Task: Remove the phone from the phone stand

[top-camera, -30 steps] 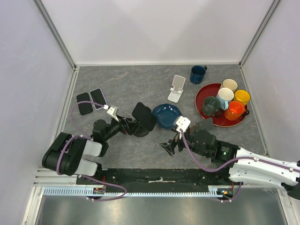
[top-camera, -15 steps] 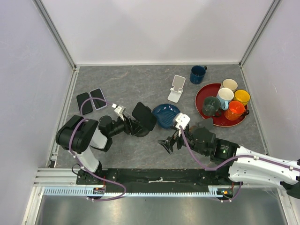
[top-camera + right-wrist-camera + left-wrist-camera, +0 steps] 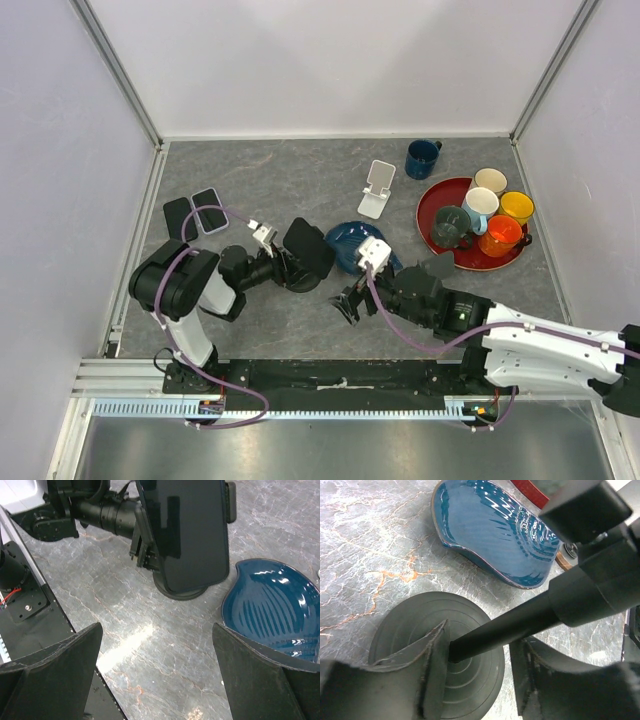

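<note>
A black phone [image 3: 310,245] [image 3: 192,530] sits clamped in a black phone stand with a round base [image 3: 420,640] [image 3: 182,592] and a slanting stem [image 3: 510,627]. My left gripper [image 3: 283,268] [image 3: 481,640] straddles that stem low down, just above the base. Its left finger [image 3: 432,655] touches the stem, and a gap shows at the other finger, so it is open. My right gripper [image 3: 350,303] [image 3: 157,635] hovers wide open just in front of the stand, holding nothing and facing the phone's screen.
A blue ridged dish [image 3: 352,245] [image 3: 272,600] lies right beside the stand. A white stand [image 3: 377,188], a navy mug [image 3: 422,157] and a red tray [image 3: 470,265] with several mugs are at the back right. Two dark phones [image 3: 195,215] lie at the left.
My left jaws have narrowed around the stand's stem and the left arm has come down. My right gripper has slid left toward the stand, still open.
</note>
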Motion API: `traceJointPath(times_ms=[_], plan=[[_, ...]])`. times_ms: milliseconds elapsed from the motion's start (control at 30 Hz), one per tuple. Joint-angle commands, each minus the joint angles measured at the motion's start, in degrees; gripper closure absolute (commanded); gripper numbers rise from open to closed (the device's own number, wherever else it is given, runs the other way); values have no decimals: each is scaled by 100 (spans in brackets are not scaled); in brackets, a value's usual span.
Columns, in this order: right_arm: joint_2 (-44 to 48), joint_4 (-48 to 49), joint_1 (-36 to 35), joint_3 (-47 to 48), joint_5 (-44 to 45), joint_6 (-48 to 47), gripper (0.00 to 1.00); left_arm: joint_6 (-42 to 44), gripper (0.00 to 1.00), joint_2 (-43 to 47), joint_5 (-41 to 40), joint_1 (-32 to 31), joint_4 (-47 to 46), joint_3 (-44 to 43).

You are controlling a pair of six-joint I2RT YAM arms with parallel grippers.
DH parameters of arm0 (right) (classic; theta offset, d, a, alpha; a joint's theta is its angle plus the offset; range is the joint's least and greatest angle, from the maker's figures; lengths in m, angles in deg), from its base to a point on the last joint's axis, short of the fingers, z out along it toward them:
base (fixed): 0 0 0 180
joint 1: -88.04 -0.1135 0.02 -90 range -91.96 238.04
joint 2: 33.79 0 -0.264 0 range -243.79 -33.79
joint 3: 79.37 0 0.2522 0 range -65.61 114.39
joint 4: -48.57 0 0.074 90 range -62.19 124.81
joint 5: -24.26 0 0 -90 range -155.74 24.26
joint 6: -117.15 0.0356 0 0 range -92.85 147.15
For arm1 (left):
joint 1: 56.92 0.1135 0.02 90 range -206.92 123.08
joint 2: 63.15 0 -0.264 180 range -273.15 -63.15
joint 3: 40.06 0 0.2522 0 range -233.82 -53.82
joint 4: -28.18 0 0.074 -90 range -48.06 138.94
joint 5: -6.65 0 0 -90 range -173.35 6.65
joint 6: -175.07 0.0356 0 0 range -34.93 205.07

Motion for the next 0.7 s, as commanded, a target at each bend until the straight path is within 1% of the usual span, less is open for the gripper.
traceJointPath(times_ms=[0, 33, 167, 200, 233, 300, 367, 400, 467, 633, 667], plan=[[-404, 119, -25, 646, 150, 197, 2, 315, 54, -75, -442, -255, -1809, 245], [-476, 92, -51, 743, 211, 232, 2, 298, 55, -75, -513, -264, -1862, 289], [-967, -136, -192, 1357, 694, 285, 2, 315, 69, 4, -925, -317, -1942, 457], [-1186, -320, -279, 1498, 861, 294, 2, 324, 75, 13, -1013, -369, -1950, 526], [-1293, -409, -315, 1630, 1149, 285, 2, 367, 77, 65, -1093, -387, -1976, 571], [-1547, -558, -420, 1973, 1441, 233, 2, 420, 84, 136, -1286, -466, -1977, 667], [-1680, -620, -482, 2236, 1837, 232, 2, 604, 85, 223, -1522, -572, -1942, 729], [-1785, -629, -526, 2307, 1933, 232, 2, 684, 88, 259, -1594, -694, -1898, 738], [-1865, -629, -561, 2440, 2180, 206, 2, 956, 89, 338, -1847, -861, -1610, 721], [-1795, -568, -640, 2239, 2540, 320, 2, 1606, 92, 663, -2543, -1485, -836, 633], [-1742, -498, -641, 2194, 2645, 390, 2, 1677, 93, 707, -2805, -1573, -721, 615]])
